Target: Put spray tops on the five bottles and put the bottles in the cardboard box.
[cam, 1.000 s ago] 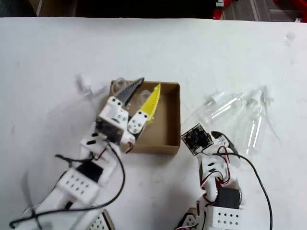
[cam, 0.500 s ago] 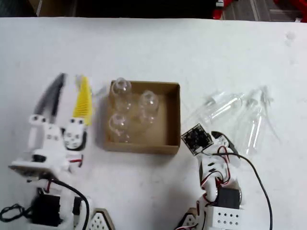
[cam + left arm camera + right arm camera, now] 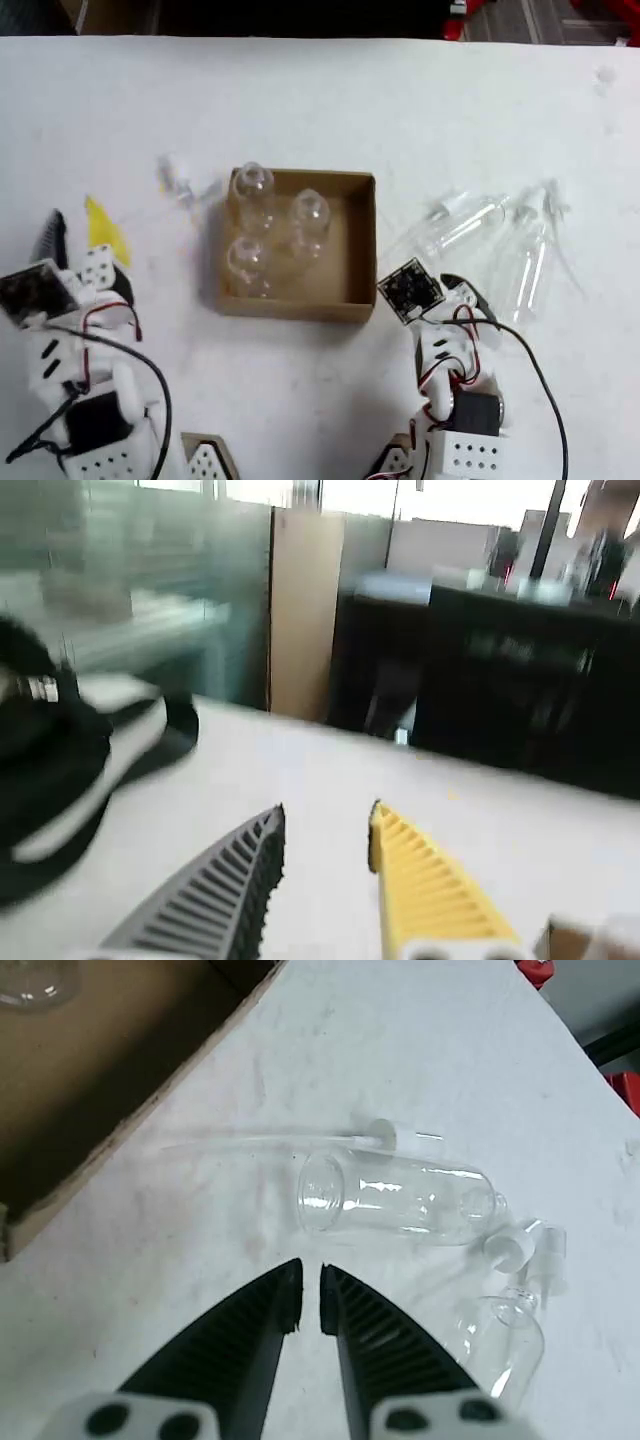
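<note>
Bottles [image 3: 309,212] upright in cardboard box [image 3: 352,262], left jaws spread, right jaws pressed together near lying bottles [image 3: 400,1197].

Probably an office: glass partitions [image 3: 130,580], dark desks [image 3: 520,680] beyond the white table [image 3: 330,770].

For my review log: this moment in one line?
cardboard box: three bottles inside | two bottles lying outside it | left end effector open | right end effector shut

The right arm's black ridged gripper [image 3: 309,1298] hangs over the white table [image 3: 230,1220], its two fingers almost touching, nothing between them. Just beyond its tips a clear plastic bottle [image 3: 400,1198] lies on its side, a long-tubed clear spray top [image 3: 378,1134] alongside; a brown cardboard box [image 3: 130,1090] sits near.
</note>
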You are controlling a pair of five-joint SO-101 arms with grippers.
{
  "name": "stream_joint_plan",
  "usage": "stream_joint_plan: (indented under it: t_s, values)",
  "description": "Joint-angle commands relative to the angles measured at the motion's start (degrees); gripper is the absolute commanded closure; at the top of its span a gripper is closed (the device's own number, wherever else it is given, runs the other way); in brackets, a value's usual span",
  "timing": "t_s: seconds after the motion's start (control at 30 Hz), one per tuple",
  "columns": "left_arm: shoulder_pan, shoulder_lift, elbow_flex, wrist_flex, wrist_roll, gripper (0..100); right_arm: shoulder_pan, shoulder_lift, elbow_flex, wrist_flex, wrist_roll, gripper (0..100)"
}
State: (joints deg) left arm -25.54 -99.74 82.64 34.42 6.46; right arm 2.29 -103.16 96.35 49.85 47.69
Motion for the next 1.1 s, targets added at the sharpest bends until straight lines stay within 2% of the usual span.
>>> stream_joint_plan:
  t_s: [0.0,0.17,0.27,0.37,0.63,0.73,0.87,1.07]
  values:
    - [2.33,-0.84,6.77,0.70,0.35,86,-0.22,-0.31,0.53,0.22,0.18,98.2]
    - [1.36,-0.84,10.81,-4.66,0.09,86,-0.22,-0.31,0.53,0.31,0.18,98.2]
    - [1.27,-0.84,12.57,-6.42,-4.84,86,-0.31,-0.31,0.53,0.31,0.18,98.2]
    - [1.71,-0.84,13.27,-6.59,-9.05,87,-0.40,-0.31,0.53,0.40,0.09,98.1]
    - [3.82,-0.84,13.45,-6.15,-9.49,87,-5.85,-0.31,0.53,6.37,0.53,98.1]
    - [5.23,-0.84,13.98,-6.15,-10.29,87,-5.67,-0.31,0.53,6.55,0.53,98.2]
    - [8.13,-0.84,14.59,-6.07,-15.12,87,-5.41,-0.31,0.53,6.64,0.53,98.2]
    - [8.48,-0.75,14.59,-5.36,-15.38,87,-4.09,-0.31,0.53,2.51,0.62,98.1]
